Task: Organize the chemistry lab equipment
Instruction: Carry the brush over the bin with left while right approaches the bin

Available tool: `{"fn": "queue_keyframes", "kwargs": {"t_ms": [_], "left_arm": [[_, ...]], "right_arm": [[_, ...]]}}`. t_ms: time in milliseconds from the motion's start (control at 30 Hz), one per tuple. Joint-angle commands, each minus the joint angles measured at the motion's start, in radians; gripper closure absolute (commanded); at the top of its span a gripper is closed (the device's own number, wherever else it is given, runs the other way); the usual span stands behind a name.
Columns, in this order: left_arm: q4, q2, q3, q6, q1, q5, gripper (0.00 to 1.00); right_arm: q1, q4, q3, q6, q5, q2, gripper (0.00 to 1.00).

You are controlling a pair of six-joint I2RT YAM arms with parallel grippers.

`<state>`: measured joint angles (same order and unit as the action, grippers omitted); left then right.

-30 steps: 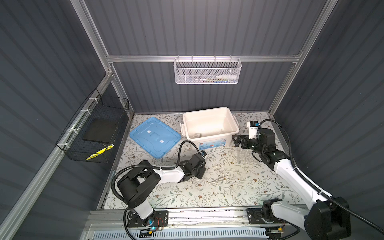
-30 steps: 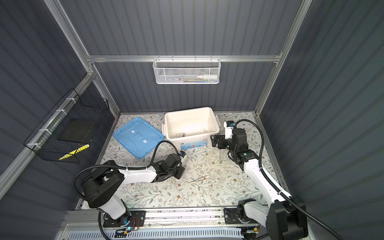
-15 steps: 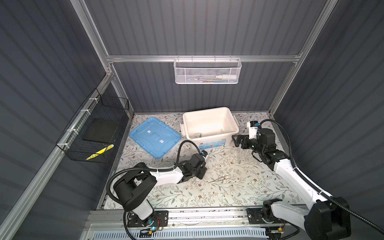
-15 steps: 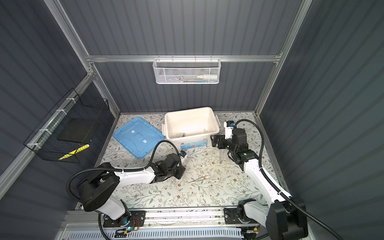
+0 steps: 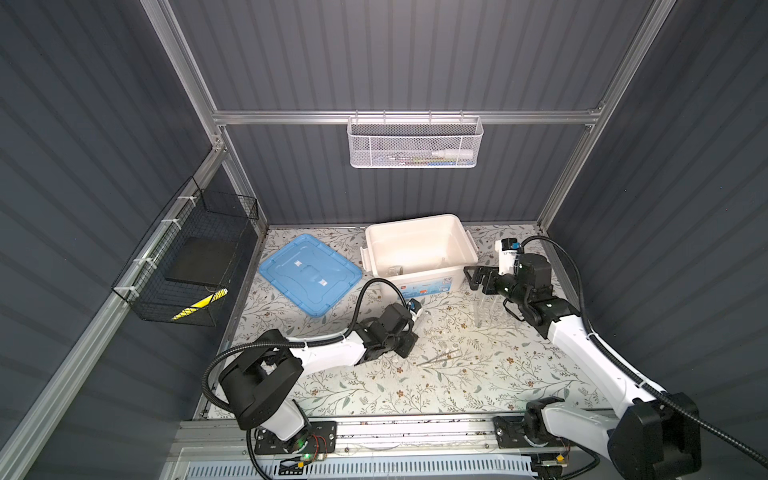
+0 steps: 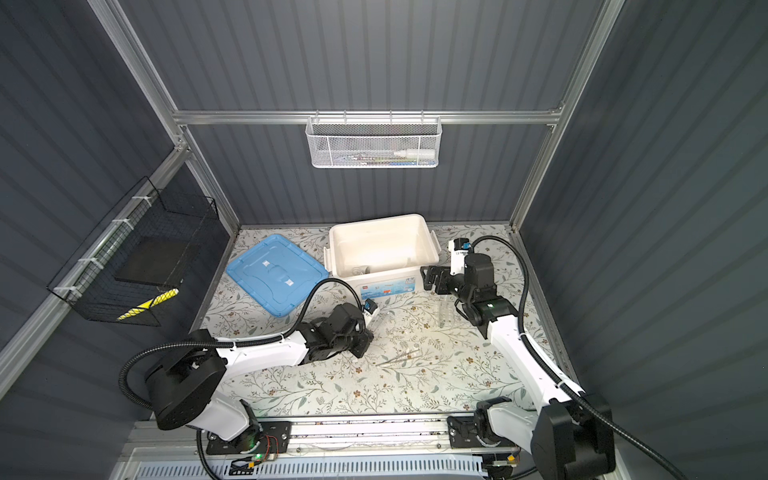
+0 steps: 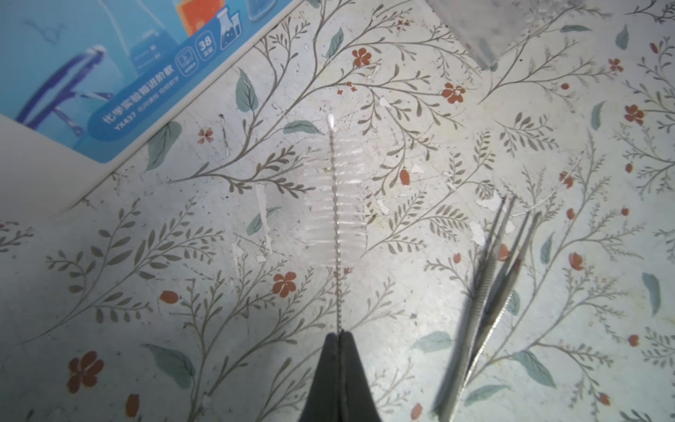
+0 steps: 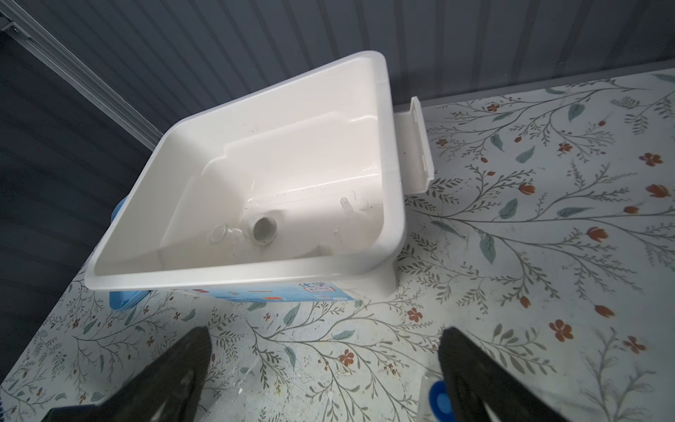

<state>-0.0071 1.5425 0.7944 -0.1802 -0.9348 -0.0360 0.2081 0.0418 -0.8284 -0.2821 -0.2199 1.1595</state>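
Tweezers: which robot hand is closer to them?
Left. The left gripper, pinching a thin brush, sits just beside the tweezers; the right gripper is far off by the cream box.

Item: floral table (image 5: pixel 498 374), bearing open cream box (image 5: pixel 440 279) at 12 o'clock; blue lid (image 5: pixel 309 274), 10 o'clock; clear tube rack (image 5: pixel 484 309), 2 o'clock; wire brush (image 7: pixel 336 204) and metal tweezers (image 5: pixel 440 357) near centre

Showed cream box (image 5: pixel 415 243) open, blue lid (image 5: pixel 309 272) flat beside it, white mesh basket (image 5: pixel 413 145) on rear rail (image 5: pixel 291 117), black wire basket (image 5: pixel 187 266) on side wall (image 5: pixel 83 166).
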Motion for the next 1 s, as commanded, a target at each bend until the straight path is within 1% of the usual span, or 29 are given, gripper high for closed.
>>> {"fn": "queue_keyframes", "kwargs": {"t_ms": [0, 133, 267, 500, 667, 700, 767, 900, 967], "left_arm": [[-0.087, -0.046, 0.057, 0.037, -0.004, 0.024, 1.00], [-0.135, -0.067, 0.108, 0.042, -0.004, 0.017, 1.00], [-0.182, -0.071, 0.173, 0.047, -0.005, 0.016, 1.00], [-0.241, -0.055, 0.282, 0.087, -0.004, -0.002, 1.00], [-0.293, -0.021, 0.386, 0.134, -0.003, -0.044, 1.00], [-0.301, -0.011, 0.407, 0.142, -0.003, -0.055, 1.00], [-0.322, 0.017, 0.459, 0.168, -0.001, -0.074, 1.00], [-0.356, 0.073, 0.551, 0.202, 0.031, -0.070, 1.00], [-0.362, 0.095, 0.588, 0.210, 0.065, -0.049, 1.00]], "right_arm": [[-0.006, 0.038, -0.048, -0.011, 0.001, 0.024, 0.01], [-0.006, 0.059, -0.081, -0.029, -0.007, 0.045, 0.01], [-0.006, 0.030, -0.086, -0.055, -0.036, 0.048, 0.01], [-0.006, 0.021, -0.117, -0.052, -0.077, 0.073, 0.01], [-0.005, 0.024, -0.141, -0.037, -0.106, 0.094, 0.01], [-0.005, 0.023, -0.143, -0.035, -0.148, 0.100, 0.01], [-0.005, 0.009, -0.141, -0.031, -0.169, 0.106, 0.01], [-0.006, -0.016, -0.143, -0.022, -0.202, 0.118, 0.01], [-0.006, -0.033, -0.141, -0.019, -0.213, 0.123, 0.01]]}}
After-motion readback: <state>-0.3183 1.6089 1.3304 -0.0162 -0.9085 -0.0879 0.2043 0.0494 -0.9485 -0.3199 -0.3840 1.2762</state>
